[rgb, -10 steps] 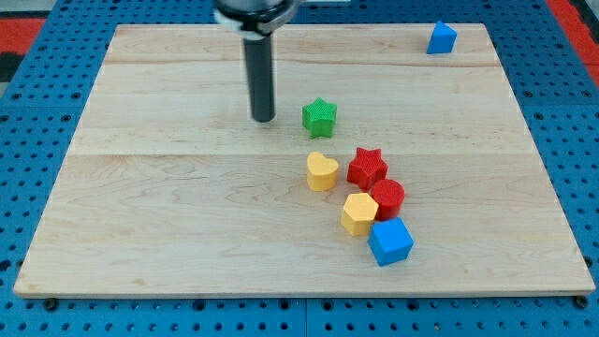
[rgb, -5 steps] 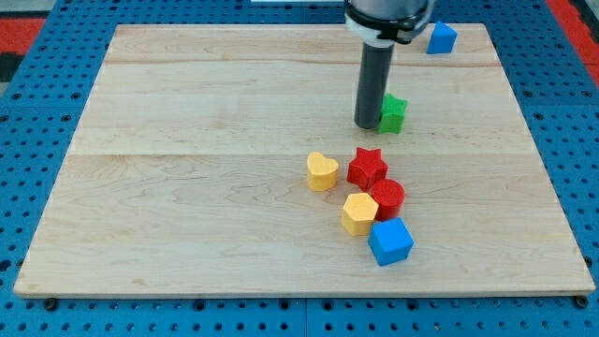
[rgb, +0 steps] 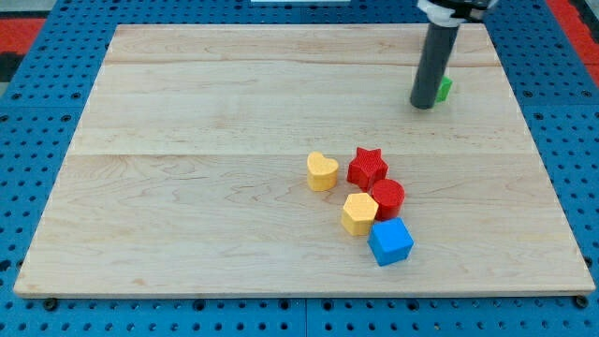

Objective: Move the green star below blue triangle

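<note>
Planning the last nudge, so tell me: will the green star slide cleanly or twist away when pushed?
The green star looks small and rigid, so it probably slides easily on the smooth board. Its points may let it twist off my tip, which sits against its left side, mostly hiding it.

A pale wooden board (rgb: 187,187) is lying on a blue pegboard (rgb: 37,187), carrying a yellow heart (rgb: 322,172), red star (rgb: 367,167), red cylinder (rgb: 387,197), yellow hexagon (rgb: 359,213), blue cube (rgb: 390,241) and a green block (rgb: 444,89), partly hidden.
</note>
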{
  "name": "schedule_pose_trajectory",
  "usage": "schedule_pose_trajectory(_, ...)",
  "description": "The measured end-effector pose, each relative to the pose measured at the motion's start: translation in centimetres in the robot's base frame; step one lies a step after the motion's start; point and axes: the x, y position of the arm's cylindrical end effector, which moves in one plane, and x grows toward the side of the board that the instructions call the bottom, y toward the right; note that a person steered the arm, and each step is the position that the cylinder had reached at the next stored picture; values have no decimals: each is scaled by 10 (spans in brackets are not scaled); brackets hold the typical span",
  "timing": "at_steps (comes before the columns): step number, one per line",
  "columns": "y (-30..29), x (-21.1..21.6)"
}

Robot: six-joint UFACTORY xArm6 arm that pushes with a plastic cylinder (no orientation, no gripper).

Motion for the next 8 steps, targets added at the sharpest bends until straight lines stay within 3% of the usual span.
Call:
schedule_pose_trajectory(2, 24, 2)
schedule_pose_trajectory(5, 26, -55)
schedule_pose_trajectory(8, 26, -53)
